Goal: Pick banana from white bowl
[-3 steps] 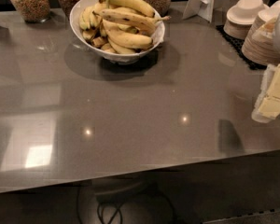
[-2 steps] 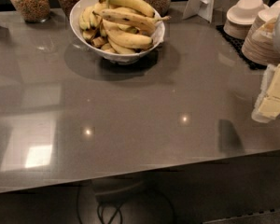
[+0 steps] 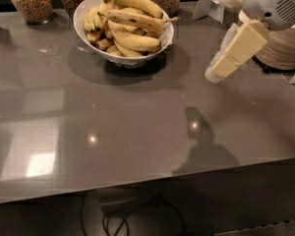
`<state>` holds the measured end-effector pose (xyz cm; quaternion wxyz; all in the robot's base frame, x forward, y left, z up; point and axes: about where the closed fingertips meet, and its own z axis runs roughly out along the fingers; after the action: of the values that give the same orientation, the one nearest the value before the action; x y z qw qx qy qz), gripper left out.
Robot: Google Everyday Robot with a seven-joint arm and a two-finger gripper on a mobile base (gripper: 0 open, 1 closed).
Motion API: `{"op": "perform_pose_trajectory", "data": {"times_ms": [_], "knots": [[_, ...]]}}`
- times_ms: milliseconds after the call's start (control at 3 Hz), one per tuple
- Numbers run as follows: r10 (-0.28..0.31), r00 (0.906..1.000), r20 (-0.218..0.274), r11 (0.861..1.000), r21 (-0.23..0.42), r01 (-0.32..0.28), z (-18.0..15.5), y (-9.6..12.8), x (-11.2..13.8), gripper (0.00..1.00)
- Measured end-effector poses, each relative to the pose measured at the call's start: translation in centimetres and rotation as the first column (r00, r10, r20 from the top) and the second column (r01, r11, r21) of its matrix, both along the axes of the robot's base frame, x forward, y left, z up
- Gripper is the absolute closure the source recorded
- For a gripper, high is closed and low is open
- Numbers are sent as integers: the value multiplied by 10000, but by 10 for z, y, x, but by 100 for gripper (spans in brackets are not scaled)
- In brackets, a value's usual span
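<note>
The large white bowl (image 3: 88, 11) stands at the back of the grey counter, left of centre, piled with several yellow bananas (image 3: 137, 21) with brown spots. My gripper (image 3: 217, 70) hangs over the counter to the right of the bowl, about a bowl's width away, its cream fingers pointing down and left. Nothing shows between the fingers.
Three glass jars of grains and nuts (image 3: 32, 1) stand behind the bowl. A stack of beige plates (image 3: 282, 50) sits at the right edge behind my arm. A white card holder (image 3: 211, 4) stands at the back right. The counter's front edge (image 3: 137, 183) runs across the lower part.
My gripper has moved in from the right edge, up and left toward the bowl. The view has not shifted, so the bowl sits in the same place in frame.
</note>
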<state>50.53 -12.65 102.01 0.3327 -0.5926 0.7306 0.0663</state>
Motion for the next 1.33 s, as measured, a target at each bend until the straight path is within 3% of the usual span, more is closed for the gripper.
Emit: {"op": "perform_pose_trajectory", "data": {"times_ms": [333, 667, 1000, 1333], "knots": [[555, 9959, 721, 9771, 2014, -690, 25, 46, 33, 0], [969, 9859, 1361, 9099, 3893, -1432, 51, 100, 75, 0], [889, 9859, 1418, 9007, 4111, -1403, 54, 101, 81, 0], [1035, 9818, 1595, 9038, 3971, -1598, 49, 102, 85, 0]]}}
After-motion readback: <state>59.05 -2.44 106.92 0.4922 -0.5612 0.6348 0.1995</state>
